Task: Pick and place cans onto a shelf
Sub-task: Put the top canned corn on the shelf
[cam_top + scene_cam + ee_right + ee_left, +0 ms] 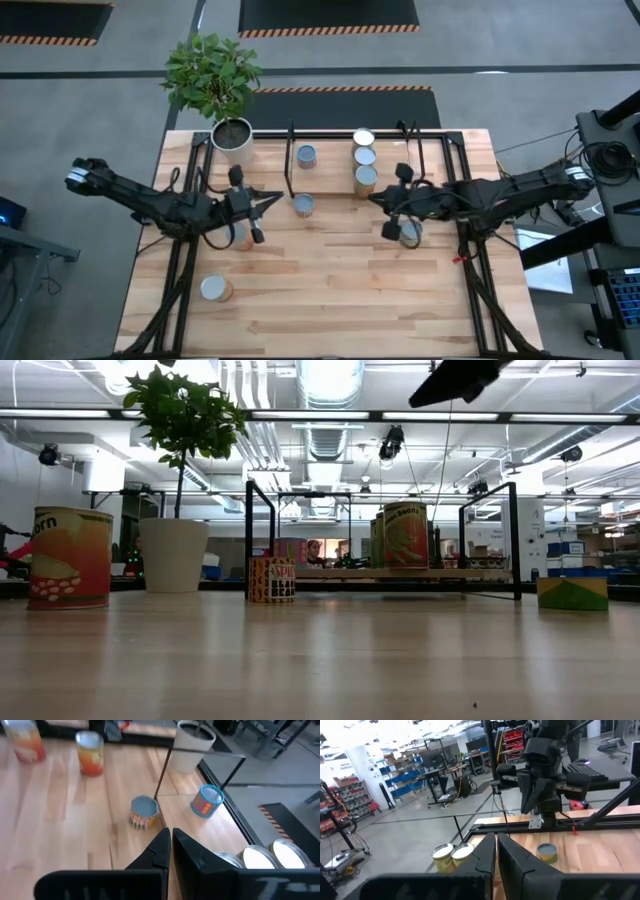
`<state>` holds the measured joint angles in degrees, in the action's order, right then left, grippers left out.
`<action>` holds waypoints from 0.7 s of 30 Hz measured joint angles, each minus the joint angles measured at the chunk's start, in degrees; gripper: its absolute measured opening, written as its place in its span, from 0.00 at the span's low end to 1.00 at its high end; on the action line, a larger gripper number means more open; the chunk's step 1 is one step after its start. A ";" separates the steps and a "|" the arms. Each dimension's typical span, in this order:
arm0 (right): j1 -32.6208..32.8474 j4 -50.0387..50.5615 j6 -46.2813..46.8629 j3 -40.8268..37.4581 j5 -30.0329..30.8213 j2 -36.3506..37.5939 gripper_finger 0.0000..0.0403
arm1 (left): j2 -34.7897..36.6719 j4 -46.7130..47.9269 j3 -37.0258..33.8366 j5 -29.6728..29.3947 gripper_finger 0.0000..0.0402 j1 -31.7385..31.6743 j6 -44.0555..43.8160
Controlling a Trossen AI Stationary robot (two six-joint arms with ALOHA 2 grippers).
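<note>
Two grippers, both empty and with fingers pressed together, hang above the middle of the wooden table (330, 310). Left gripper (258, 236) sits left of centre, over a can (243, 240) that shows only as a tan edge beneath the arm; whether it touches that can cannot be told. Right gripper (388, 232) sits right of centre, just beside another can (410, 233) lying partly under the arm; nothing is between its fingers. In the right wrist view the closed fingers (161, 851) point toward a loose can (144, 813) on the board.

Shelf (440, 150) runs along the far edge of the table. Three cans stand on it in a tight row: one with a white top (363, 138) farthest back, a second (365, 157) touching it, a third (366, 178) at the front. A fourth can with a blue side (306, 155) stands alone on the shelf, to the left of that row.

Loose cans on the table: one (303, 206) just in front of the shelf between the two grippers, and one (213, 290) near the front left corner, well apart from the rest.

White pot with a green plant (231, 135) occupies the far left corner, beside the shelf end
</note>
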<state>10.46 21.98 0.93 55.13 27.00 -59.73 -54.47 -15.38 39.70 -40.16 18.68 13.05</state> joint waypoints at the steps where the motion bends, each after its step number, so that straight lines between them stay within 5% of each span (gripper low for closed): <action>1: 0.00 2.61 -0.02 1.94 0.00 -1.53 0.02 | 0.27 0.81 0.00 0.00 0.00 -0.01 -0.81; 7: 0.00 14.36 0.61 10.09 0.03 -9.07 0.02 | 0.78 9.92 0.00 0.03 0.00 -0.02 -10.96; 21: 0.00 15.66 -0.23 14.63 0.13 -16.32 0.02 | 1.12 22.68 0.00 0.11 0.00 -0.02 -22.73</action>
<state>10.46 37.64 0.70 69.76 27.14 -76.05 -53.35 7.30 39.70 -40.06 18.65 -9.68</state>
